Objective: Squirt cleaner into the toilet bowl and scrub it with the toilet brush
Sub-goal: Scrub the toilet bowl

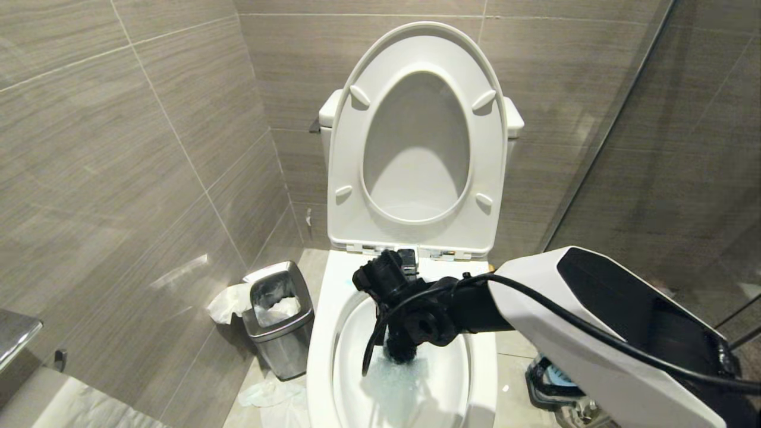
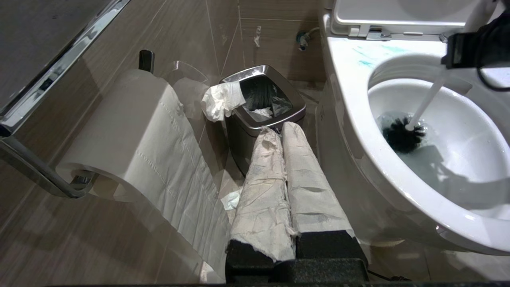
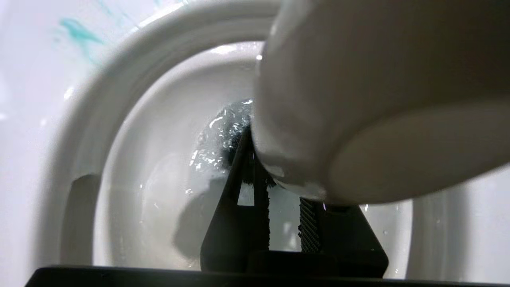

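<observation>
The white toilet bowl (image 1: pixel 481 368) stands with its seat and lid (image 1: pixel 416 137) raised. My right gripper (image 1: pixel 395 279) reaches in over the back of the basin, shut on the toilet brush's white handle (image 2: pixel 426 99). The dark bristle head (image 2: pixel 402 137) sits in the water at the bottom of the bowl (image 2: pixel 398 191). In the right wrist view the handle's rounded tip (image 3: pixel 358 99) fills the picture above that gripper (image 3: pixel 279 187). Turquoise cleaner (image 2: pixel 374 52) streaks the rim, and cleaner (image 3: pixel 77 34) shows there too. My left gripper (image 2: pixel 279 129) hangs shut beside the bowl, its fingers wrapped in paper.
A small steel waste bin (image 1: pixel 279 321) with tissue hanging over its edge stands on the floor left of the toilet. A toilet roll (image 2: pixel 131 131) hangs on the tiled left wall. A glass partition (image 1: pixel 624 119) closes the right side. A grey-and-blue brush base (image 1: pixel 553 380) sits under my right arm.
</observation>
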